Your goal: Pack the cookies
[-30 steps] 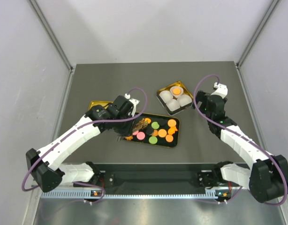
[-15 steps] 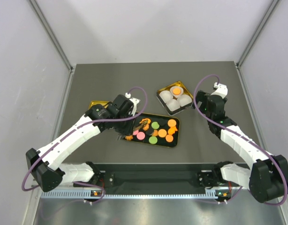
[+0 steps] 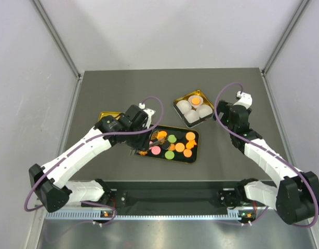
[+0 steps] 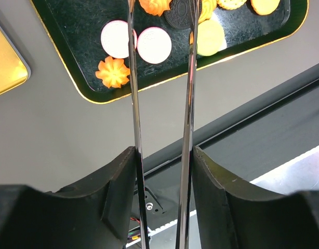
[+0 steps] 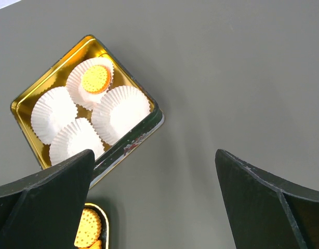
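Note:
The cookies (image 3: 176, 146), orange, pink and green, lie in a black gold-rimmed tray (image 3: 195, 155). My left gripper (image 3: 141, 139) holds metal tongs (image 4: 134, 104), whose blades reach over the tray's left end. In the left wrist view an orange flower cookie (image 4: 155, 6) and a dark round cookie (image 4: 181, 14) sit between the blade tips; I cannot tell if they are pinched. Two pink cookies (image 4: 154, 44) and another orange flower (image 4: 114, 72) lie beside them. My right gripper (image 5: 154, 155) is open and empty over bare table right of the gold tin (image 5: 123, 150).
The gold tin (image 3: 176, 102) holds several white paper cups (image 5: 120, 111); one holds an orange cookie (image 5: 95, 79). A gold lid (image 3: 106, 115) lies left of the tray, partly under my left arm. The table's near edge and rail run below the tray.
The tong tips have shifted slightly among the cookies at the tray's left end. The right arm has not moved.

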